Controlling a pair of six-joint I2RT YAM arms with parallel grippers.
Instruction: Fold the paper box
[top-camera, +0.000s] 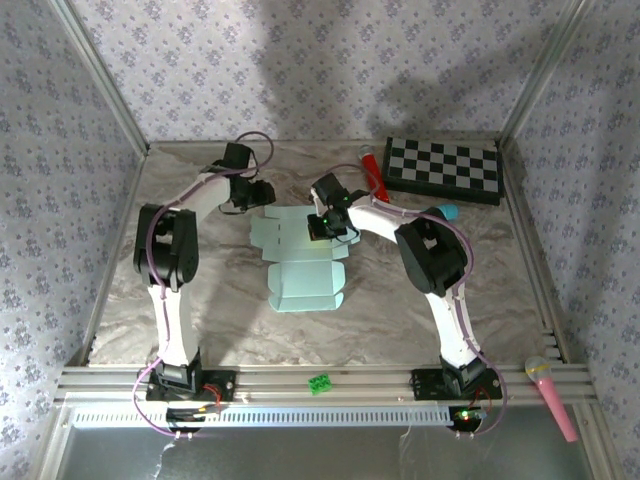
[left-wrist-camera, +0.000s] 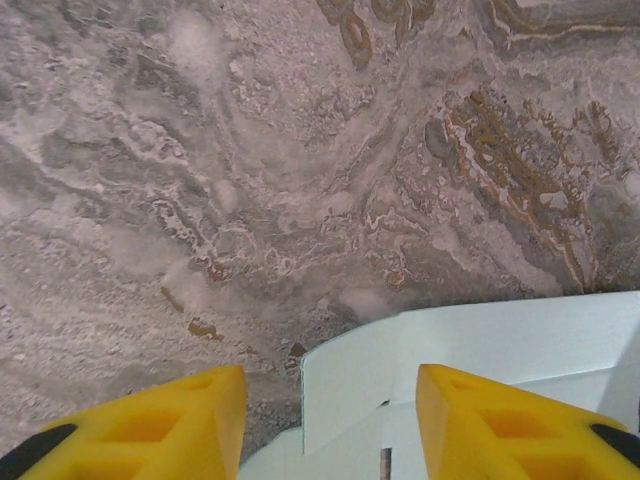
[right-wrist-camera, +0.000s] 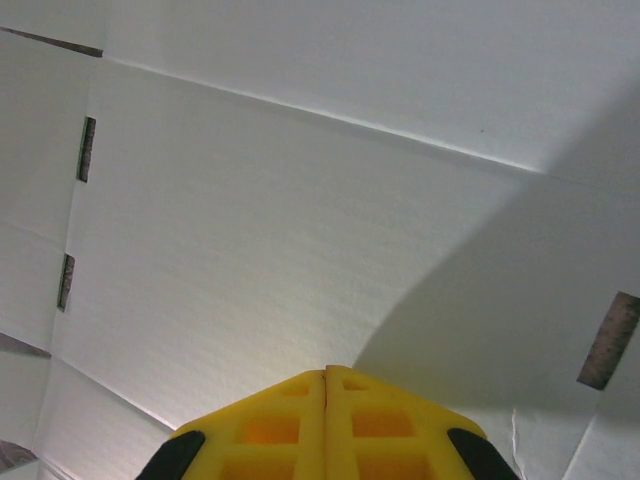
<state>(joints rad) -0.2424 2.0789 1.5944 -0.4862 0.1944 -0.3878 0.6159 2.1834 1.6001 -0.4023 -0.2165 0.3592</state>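
The paper box (top-camera: 305, 285) is a pale mint-green die-cut sheet lying mostly flat on the marble table, with its near panels slightly raised. My left gripper (top-camera: 262, 197) hovers at the sheet's far left corner. In the left wrist view it (left-wrist-camera: 330, 425) is open, and a raised flap of the paper box (left-wrist-camera: 350, 385) stands between its yellow fingers (left-wrist-camera: 180, 420) without being pinched. My right gripper (top-camera: 322, 228) is over the sheet's far middle. In the right wrist view it (right-wrist-camera: 327, 375) is shut, tips together with nothing between them, pointing down close to the paper box (right-wrist-camera: 300, 230).
A black-and-white checkerboard (top-camera: 443, 168) lies at the back right, with a red object (top-camera: 375, 175) beside it and a teal one (top-camera: 447, 212) behind the right arm. A pink toy microphone (top-camera: 552, 395) and a small green piece (top-camera: 320, 383) rest on the front rail.
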